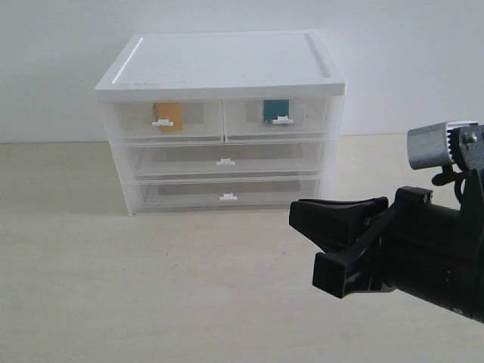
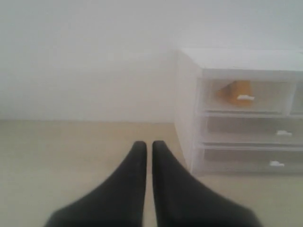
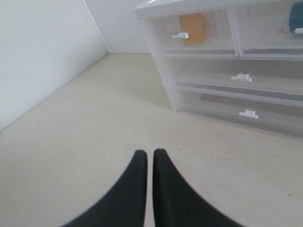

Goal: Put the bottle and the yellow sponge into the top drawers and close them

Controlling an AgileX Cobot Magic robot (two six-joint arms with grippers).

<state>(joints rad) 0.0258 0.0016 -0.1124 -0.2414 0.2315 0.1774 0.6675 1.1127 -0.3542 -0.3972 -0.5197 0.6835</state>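
Yellow sponge (image 1: 169, 116) and bottle (image 1: 275, 110) sit inside the closed top drawers (image 1: 200, 117); the task looks done. Left hand (image 2: 148, 143) and right hand (image 3: 149, 152) are apart, each shut and empty; only backing away seems left.

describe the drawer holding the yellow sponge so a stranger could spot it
Find the white-topped clear drawer unit on the table. Its top row is split in two; this is the left drawer in the exterior view. Only it shows the yellow sponge inside; its neighbour holds the teal bottle.
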